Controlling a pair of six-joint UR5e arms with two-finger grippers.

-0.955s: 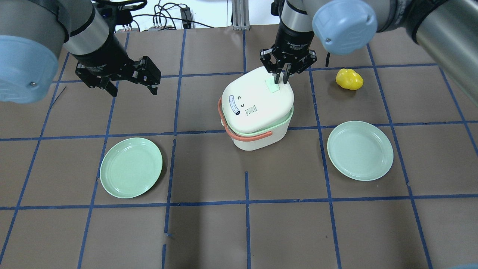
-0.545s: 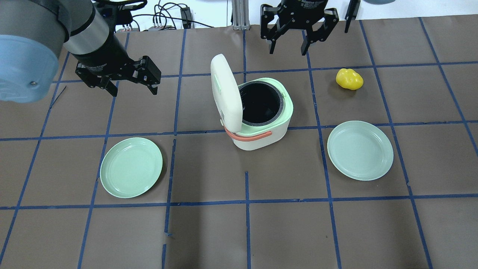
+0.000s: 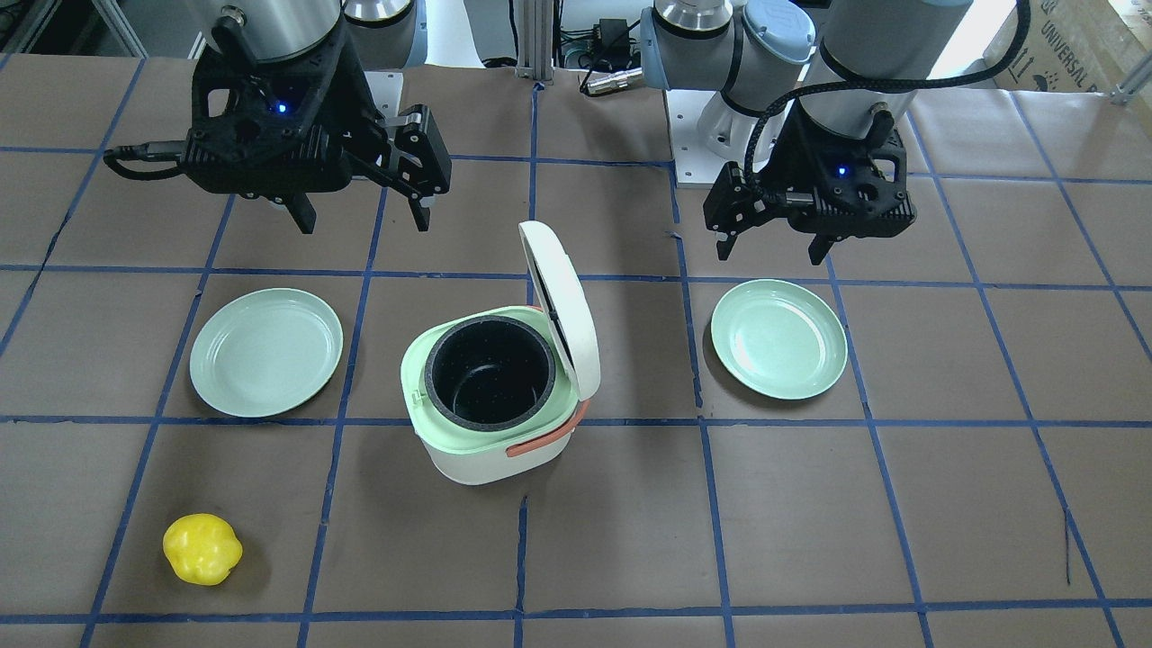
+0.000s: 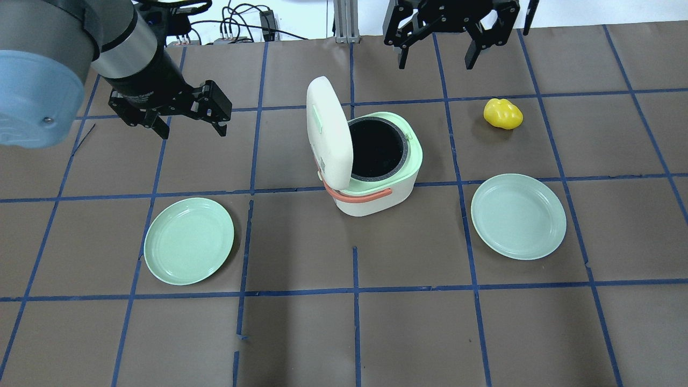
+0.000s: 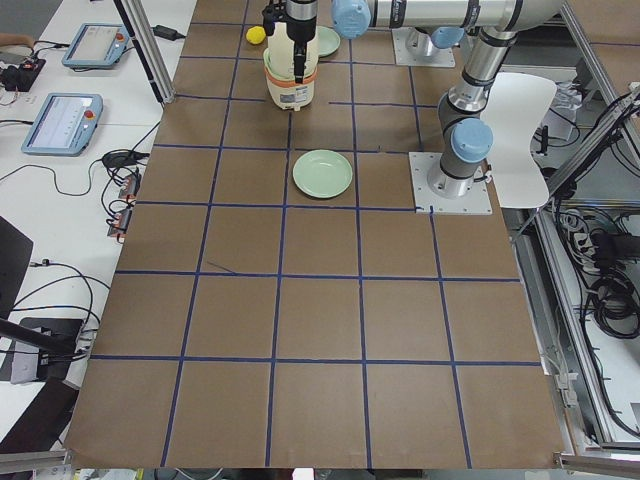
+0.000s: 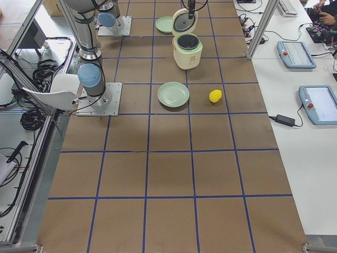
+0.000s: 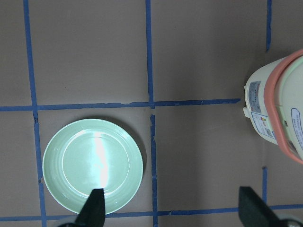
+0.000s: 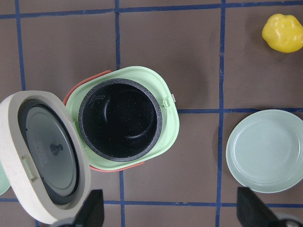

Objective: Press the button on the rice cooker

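Well above the rice cooker (image 4: 376,200), the right gripper (image 4: 435,63) hangs with its fingers spread wide, holding and touching nothing, while the left gripper (image 4: 191,131) hovers just as wide and empty off to the cooker's left. On the table (image 4: 355,333) are one cooker, two mint-green plates, the left plate (image 4: 189,240) and the right plate (image 4: 518,216), and one yellow lump (image 4: 502,114). The cooker stands upright at the middle between the plates, its black pot mouth facing up, and its lid (image 4: 328,134) stands on end at the hinge side toward the left arm.
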